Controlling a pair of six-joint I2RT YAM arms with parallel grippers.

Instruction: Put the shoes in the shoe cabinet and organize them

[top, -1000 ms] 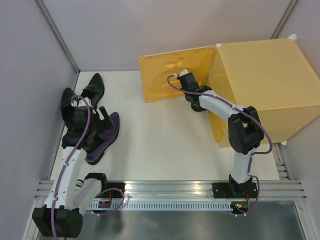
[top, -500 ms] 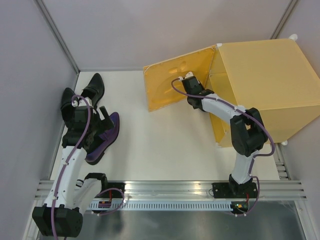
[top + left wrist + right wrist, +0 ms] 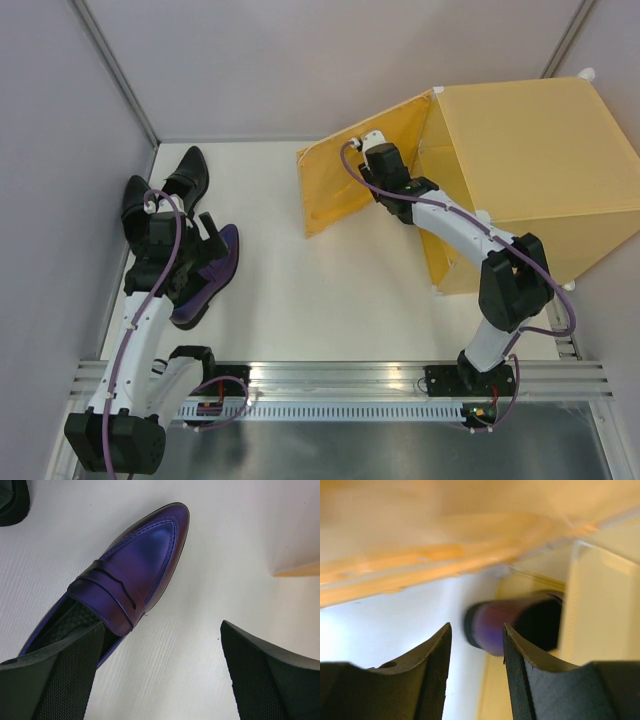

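Setting: white table (image 3: 320, 300) hemmed in by grey walls (image 3: 300, 60), with both arms reaching out over it.
Left tool (image 3: 160, 630): spread wide and gripping nothing, hanging low over the left side of the table.
Below it: a purple shoe (image 3: 135, 575) lies flat with its toe pointing away from the wrist. One finger sits above its dark heel opening, the other above bare table just beside the shoe.
Black pair (image 3: 165, 190): beyond the left tool in the far-left corner, close together near the wall and well apart from the cabinet.
Right tool (image 3: 476, 645): only a narrow gap between the fingers, with nothing in it. It's up against the inner face of the door (image 3: 335, 185); I cannot tell whether it is touching.
Door: standing at an angle, partly open, swung out to the left of the cabinet's front.
Past the right tool: a second purple shoe (image 3: 487, 625), blurred, sits just inside the opening with its rounded purple end facing out.
Shoe cabinet (image 3: 530, 170): yellow-orange cube with white corner connectors, on the far-right side of the table.
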